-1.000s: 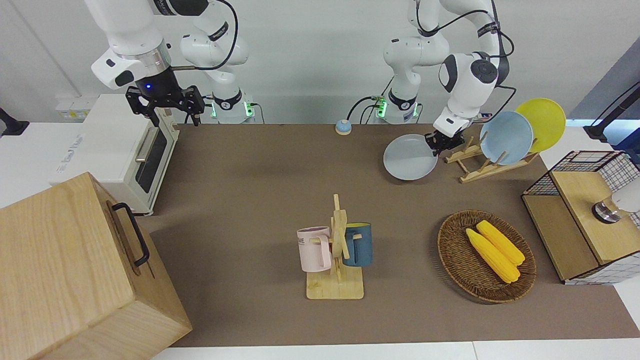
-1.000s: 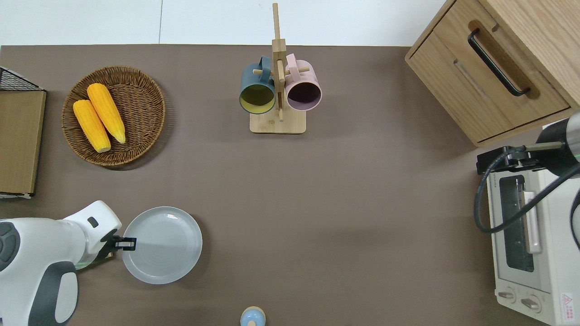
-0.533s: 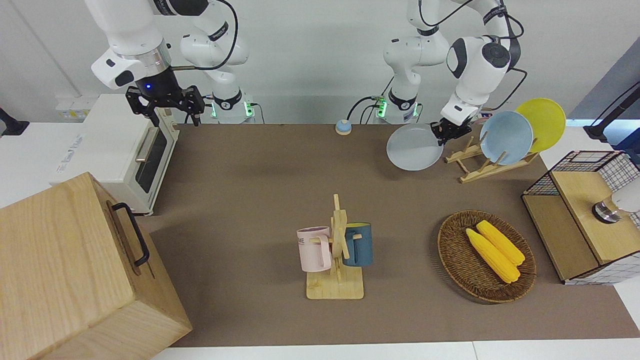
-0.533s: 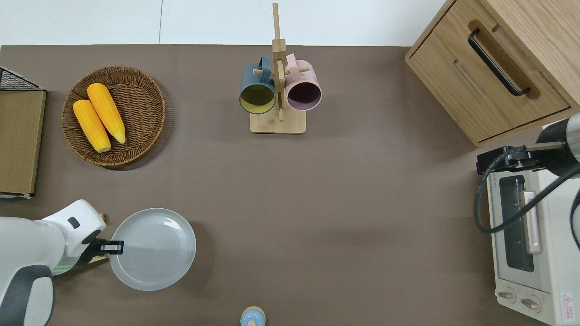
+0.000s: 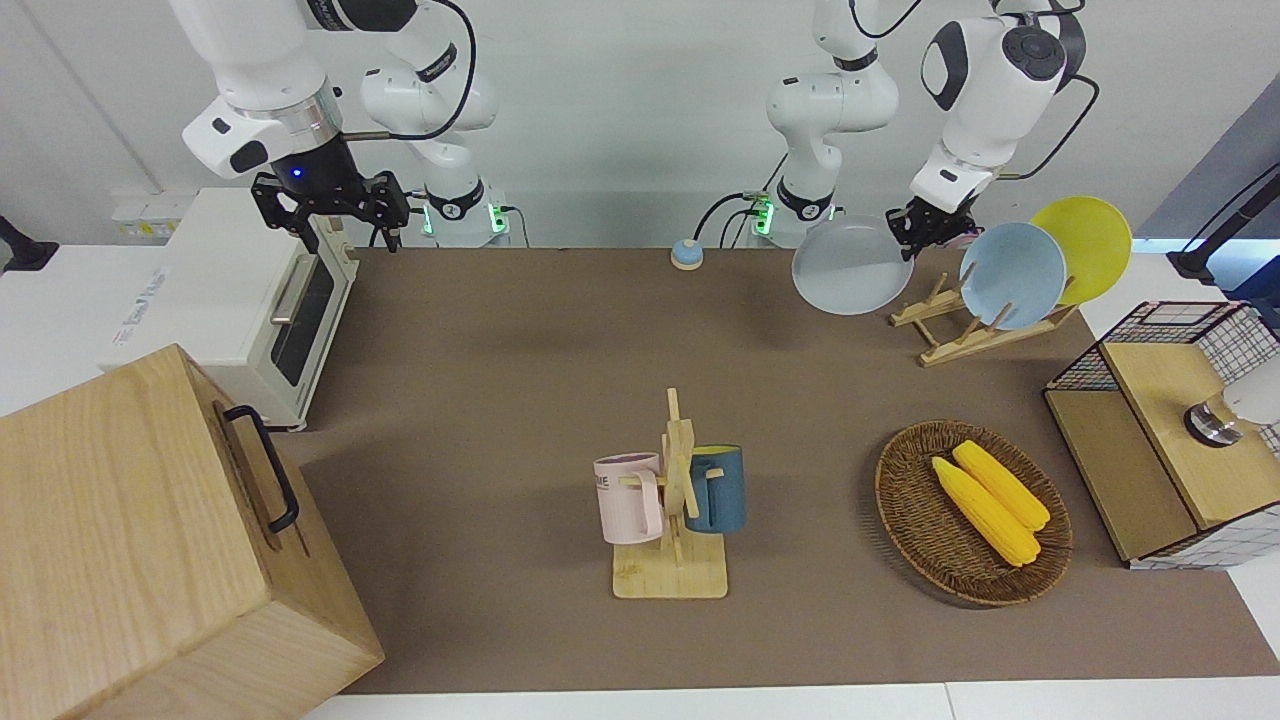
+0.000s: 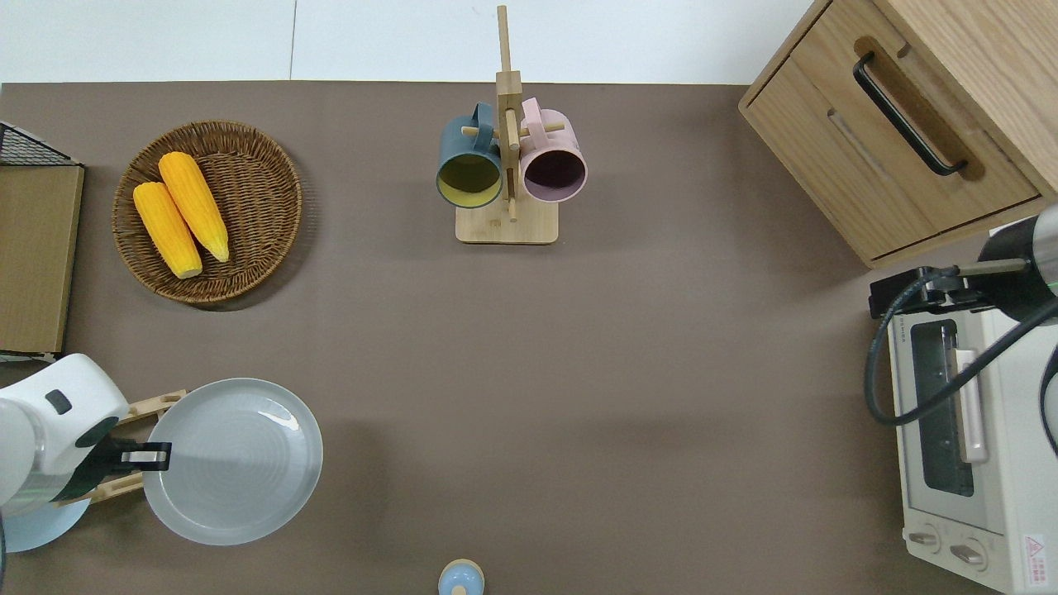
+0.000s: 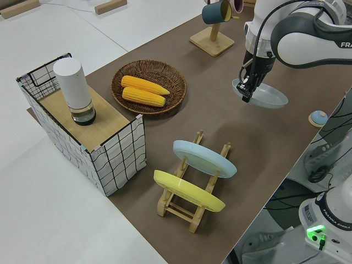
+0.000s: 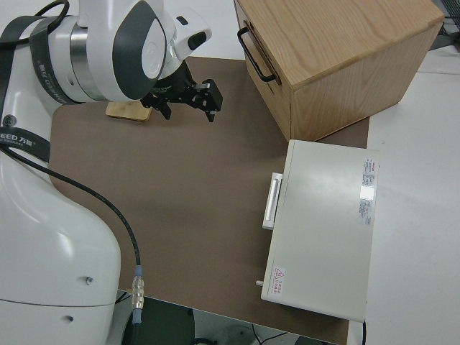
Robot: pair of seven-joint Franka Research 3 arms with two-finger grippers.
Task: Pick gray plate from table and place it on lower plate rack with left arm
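Your left hand (image 6: 157,455) is clamped on the round pale gray plate's (image 6: 233,460) rim, held in air beside the light-wood plate rack (image 5: 958,322). Right arm parked; its fingers: wide open.

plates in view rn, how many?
3. The gray plate is in the air, held at its rim by the left gripper. The blue plate and the yellow plate stand in the rack. No others show.

Brown table mat (image 5: 500,340), white wall (image 5: 620,90)
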